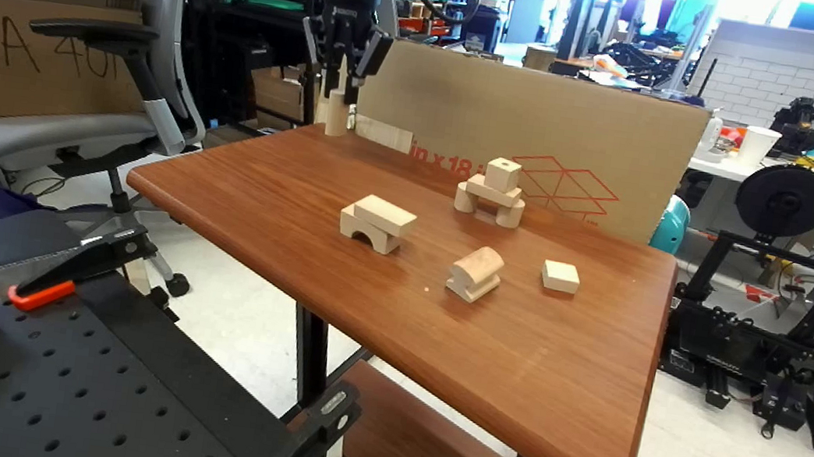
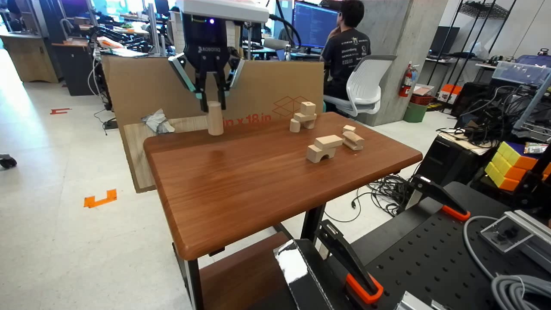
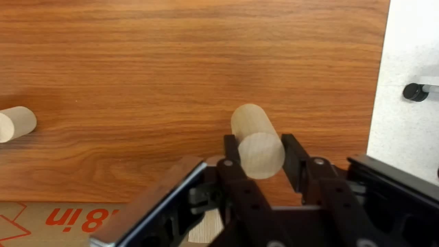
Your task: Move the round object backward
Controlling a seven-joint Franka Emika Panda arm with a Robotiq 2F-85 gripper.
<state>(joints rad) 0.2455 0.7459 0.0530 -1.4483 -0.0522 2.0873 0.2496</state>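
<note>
The round object, a pale wooden cylinder taller than wide, is upright near the table's far edge in both exterior views. My gripper points straight down over it, with fingers on both sides of its upper part. In the wrist view the fingertips meet the sides of the round object, and little or no gap shows. Its round top faces the camera. Its base appears to be a little above the wooden table. The contact faces of the fingers are partly hidden.
A cardboard sheet stands behind the table's far edge. A small block structure, an arch-shaped block with a flat block on it, a half-round block and a flat square block stand on the table.
</note>
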